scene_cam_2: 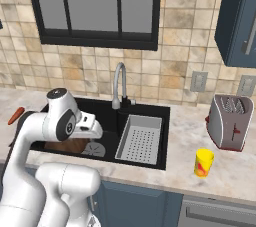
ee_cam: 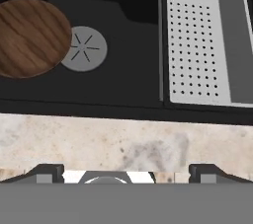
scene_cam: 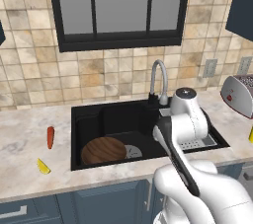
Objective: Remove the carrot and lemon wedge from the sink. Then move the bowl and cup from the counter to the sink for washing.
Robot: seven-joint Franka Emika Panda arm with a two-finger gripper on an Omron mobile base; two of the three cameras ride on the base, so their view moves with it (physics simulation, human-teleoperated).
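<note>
Already out of the sink [scene_cam: 89,114], the carrot [scene_cam: 50,137] and lemon wedge [scene_cam: 43,167] lie on the table [scene_cam: 24,139] to its left, near each other but apart. Bowl [scene_cam: 103,150]: inside the basin, beside the drain [ee_cam: 85,48], judged delivered. Cup [scene_cam_2: 203,162]: upright on the table right of the sink, near the toaster [scene_cam_2: 229,121], judged the one item outstanding; gripper [ee_cam: 126,172]: jaws spread wide, empty, above the sink's front edge.
</note>
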